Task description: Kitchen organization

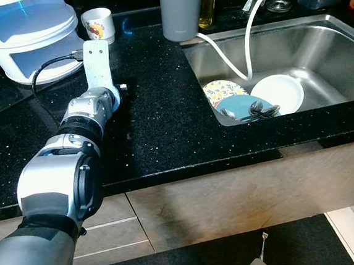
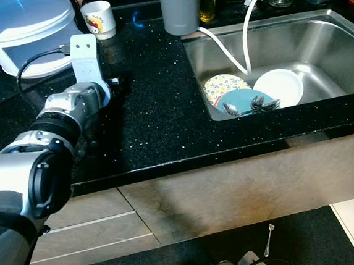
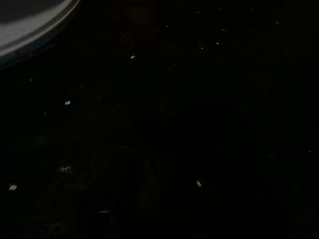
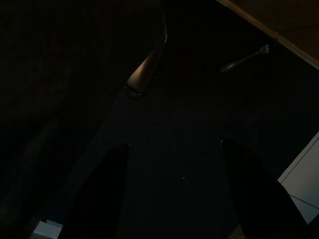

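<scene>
- The dishes are lying in the sink (image 1: 318,46), piled at its near left corner: a patterned plate (image 1: 222,90), a blue plate (image 1: 240,105) overlapping it with spoons (image 1: 258,108) resting on top, and a white bowl (image 1: 280,92) just beside them; they are probably sitting there waiting to be washed or put away
- A white hose (image 1: 229,58) is curving down into the sink and looping back up just above the dishes, so it is likely to be getting in the way of any reach for them
- The left arm is stretching out low over the black worktop (image 1: 163,121), well apart from the sink; the left pincer (image 1: 122,89) is hiding behind the wrist, and I cannot tell whether its fingers are apart or together
- The right pincer (image 4: 174,189) is hanging idle over the dark floor, its two fingers standing apart and gripping nothing, with a fork (image 4: 246,57) lying on the floor beyond
- Around the left arm, a white lidded container (image 1: 32,33), a printed cup (image 1: 98,23) and a black cable (image 1: 53,66) are crowding the worktop; a grey canister (image 1: 182,11) is standing at the sink's far left corner
</scene>
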You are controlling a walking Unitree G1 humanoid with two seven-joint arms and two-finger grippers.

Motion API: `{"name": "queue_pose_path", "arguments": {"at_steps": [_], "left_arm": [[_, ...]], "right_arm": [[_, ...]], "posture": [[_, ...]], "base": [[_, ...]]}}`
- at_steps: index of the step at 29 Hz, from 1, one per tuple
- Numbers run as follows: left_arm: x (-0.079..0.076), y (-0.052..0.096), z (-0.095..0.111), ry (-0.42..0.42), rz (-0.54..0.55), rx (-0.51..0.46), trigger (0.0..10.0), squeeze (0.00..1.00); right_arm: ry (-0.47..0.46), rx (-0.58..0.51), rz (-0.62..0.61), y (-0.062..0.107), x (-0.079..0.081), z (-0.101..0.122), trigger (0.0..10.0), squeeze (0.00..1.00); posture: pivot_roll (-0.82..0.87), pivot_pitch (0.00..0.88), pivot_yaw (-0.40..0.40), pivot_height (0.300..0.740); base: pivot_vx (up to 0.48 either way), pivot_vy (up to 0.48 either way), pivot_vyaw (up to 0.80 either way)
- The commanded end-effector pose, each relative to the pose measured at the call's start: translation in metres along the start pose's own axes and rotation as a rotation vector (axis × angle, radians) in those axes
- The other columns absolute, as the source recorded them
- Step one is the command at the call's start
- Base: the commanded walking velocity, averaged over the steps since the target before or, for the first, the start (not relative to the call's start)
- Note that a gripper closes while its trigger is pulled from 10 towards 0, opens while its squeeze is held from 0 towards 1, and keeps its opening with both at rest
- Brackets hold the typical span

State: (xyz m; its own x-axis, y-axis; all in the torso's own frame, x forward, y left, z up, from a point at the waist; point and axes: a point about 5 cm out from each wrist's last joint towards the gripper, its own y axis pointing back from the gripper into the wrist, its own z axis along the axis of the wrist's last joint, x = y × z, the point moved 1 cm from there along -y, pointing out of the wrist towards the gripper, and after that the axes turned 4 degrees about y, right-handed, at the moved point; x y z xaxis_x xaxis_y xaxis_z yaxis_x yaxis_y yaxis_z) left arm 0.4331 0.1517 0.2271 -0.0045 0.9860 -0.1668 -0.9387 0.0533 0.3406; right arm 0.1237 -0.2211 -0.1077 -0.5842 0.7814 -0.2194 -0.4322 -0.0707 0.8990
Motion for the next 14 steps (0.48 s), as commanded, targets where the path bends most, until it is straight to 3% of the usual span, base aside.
{"name": "queue_pose_path", "arguments": {"at_steps": [1, 14], "left_arm": [[0.012, -0.003, -0.042, 0.052, 0.029, 0.173, 0.0, 0.0], [0.026, -0.001, -0.054, 0.078, 0.064, 0.226, 0.0, 0.0]], "right_arm": [[-0.018, 0.003, -0.005, 0.001, 0.001, -0.003, 10.0, 0.0], [-0.026, -0.005, -0.02, 0.0, -0.001, -0.001, 10.0, 0.0]], "posture": [[-0.12, 0.163, 0.033, 0.74], [-0.11, 0.156, 0.03, 0.74]], "base": [[0.0, 0.0, 0.0], [0.0, 0.0, 0.0]]}}
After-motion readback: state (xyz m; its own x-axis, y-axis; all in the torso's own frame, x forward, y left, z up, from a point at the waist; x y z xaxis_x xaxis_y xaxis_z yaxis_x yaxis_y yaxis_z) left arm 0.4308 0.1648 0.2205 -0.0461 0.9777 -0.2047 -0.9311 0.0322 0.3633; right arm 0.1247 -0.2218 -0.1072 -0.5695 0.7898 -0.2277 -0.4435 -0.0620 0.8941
